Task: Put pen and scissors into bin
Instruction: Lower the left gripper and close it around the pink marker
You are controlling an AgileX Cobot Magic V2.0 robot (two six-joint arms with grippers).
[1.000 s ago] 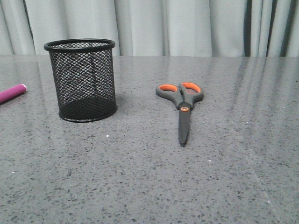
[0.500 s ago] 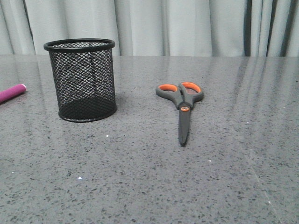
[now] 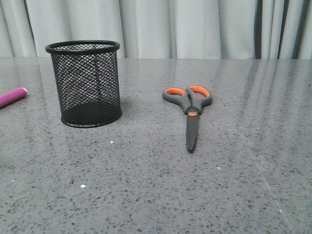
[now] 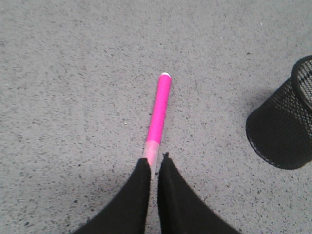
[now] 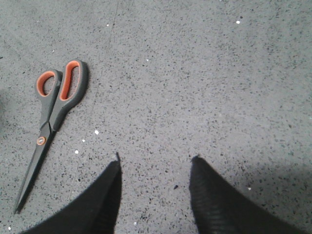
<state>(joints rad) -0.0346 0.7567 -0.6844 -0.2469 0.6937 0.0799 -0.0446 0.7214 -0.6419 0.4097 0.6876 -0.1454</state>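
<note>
The magenta pen (image 4: 159, 109) lies flat on the grey table, and only its end shows at the far left in the front view (image 3: 12, 97). My left gripper (image 4: 155, 160) hovers over the pen's pale end with its fingers nearly together, holding nothing. The black mesh bin (image 3: 87, 83) stands upright left of centre; it also shows in the left wrist view (image 4: 287, 126), off to the side of the pen. The scissors (image 3: 191, 114) lie closed right of the bin, handles away from me. My right gripper (image 5: 156, 161) is open over bare table, apart from the scissors (image 5: 53, 114).
The speckled grey table (image 3: 146, 195) stretches back to a pale curtain (image 3: 195, 29). Neither arm shows in the front view.
</note>
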